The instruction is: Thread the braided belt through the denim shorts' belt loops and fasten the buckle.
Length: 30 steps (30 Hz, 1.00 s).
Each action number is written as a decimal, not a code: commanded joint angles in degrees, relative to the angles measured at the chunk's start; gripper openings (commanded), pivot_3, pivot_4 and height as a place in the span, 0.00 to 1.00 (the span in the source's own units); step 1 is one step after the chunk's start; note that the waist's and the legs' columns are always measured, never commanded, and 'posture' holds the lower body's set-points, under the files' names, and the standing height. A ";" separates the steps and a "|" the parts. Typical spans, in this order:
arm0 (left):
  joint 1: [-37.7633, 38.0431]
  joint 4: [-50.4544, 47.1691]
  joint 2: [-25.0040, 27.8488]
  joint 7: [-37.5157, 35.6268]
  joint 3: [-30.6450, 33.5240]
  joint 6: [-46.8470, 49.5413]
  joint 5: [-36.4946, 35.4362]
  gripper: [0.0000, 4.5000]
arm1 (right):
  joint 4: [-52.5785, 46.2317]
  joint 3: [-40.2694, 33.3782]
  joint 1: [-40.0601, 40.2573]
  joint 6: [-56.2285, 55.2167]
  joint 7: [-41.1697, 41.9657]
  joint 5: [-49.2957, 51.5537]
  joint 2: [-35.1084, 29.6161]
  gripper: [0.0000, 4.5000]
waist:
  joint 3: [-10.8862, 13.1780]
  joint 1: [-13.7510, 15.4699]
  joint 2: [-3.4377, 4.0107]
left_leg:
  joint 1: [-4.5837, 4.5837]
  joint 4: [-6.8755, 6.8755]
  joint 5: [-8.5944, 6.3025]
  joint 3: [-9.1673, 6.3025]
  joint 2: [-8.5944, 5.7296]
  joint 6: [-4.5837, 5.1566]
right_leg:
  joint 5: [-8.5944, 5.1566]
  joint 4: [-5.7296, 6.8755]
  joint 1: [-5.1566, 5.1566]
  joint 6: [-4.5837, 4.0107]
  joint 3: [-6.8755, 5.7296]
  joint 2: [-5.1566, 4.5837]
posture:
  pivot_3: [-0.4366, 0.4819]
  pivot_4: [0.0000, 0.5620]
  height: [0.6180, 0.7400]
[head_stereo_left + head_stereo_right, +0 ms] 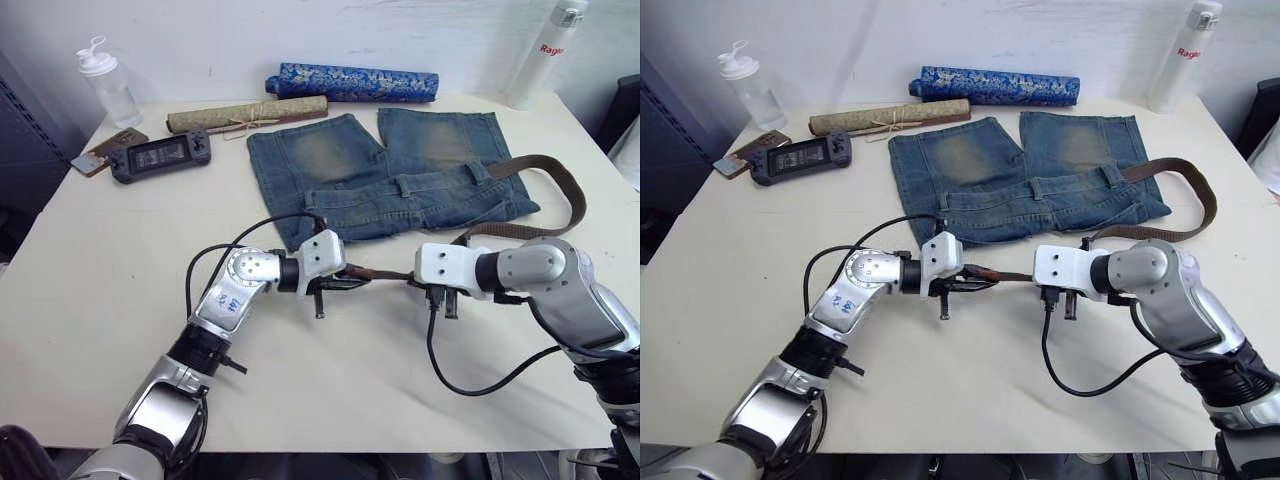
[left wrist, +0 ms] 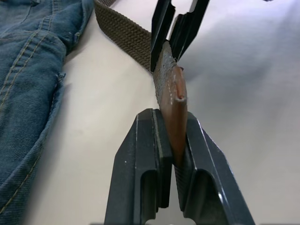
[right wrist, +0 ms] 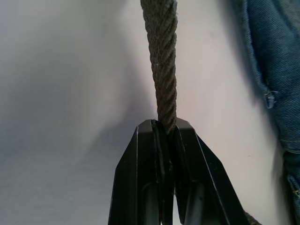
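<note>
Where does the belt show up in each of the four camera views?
Left eye: belt loops off the shorts at right, then runs to both grippers.
Right eye: same loop at right.
Left wrist: tan tip clamped in the left fingers.
Right wrist: braid clamped in the right fingers.
Shared landmark: the shorts' denim edge.

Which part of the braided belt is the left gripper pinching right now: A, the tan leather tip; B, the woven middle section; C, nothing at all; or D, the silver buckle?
A: in the left wrist view, the left gripper is shut on the tan leather tip of the braided belt, while the right gripper clamps the woven part farther along.
</note>
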 commanded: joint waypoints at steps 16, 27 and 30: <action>-0.29 -3.47 -7.15 3.10 14.13 21.77 -19.39 0.00 | -14.74 -45.63 14.65 39.73 -3.50 40.96 8.05 0.95 | 0.02 1.21 -0.04 | -0.01 -0.05 0.18 -0.23 -0.12 -0.20 | 0.00 -0.07 0.12 -0.01 -0.07 -0.03 | 0.48 0.27 0.16; 0.86 -9.53 -11.80 12.25 26.38 44.47 -40.73 0.00 | -17.16 -52.75 15.12 54.88 -37.39 68.64 45.77 0.95 | -0.01 0.02 0.21 | 0.26 -0.29 0.25 -0.37 0.19 -0.17 | 0.08 -0.08 0.18 -0.15 -0.08 0.19 | 0.48 0.27 0.16; 2.45 -11.37 -12.41 14.50 26.73 47.76 -43.54 0.00 | -14.55 -52.35 13.31 50.66 -46.84 73.02 53.09 0.95 | -0.05 -0.06 0.29 | 0.14 -0.32 0.48 -0.29 0.11 -0.57 | 0.08 -0.03 0.02 -0.15 0.04 0.16 | 0.48 0.27 0.16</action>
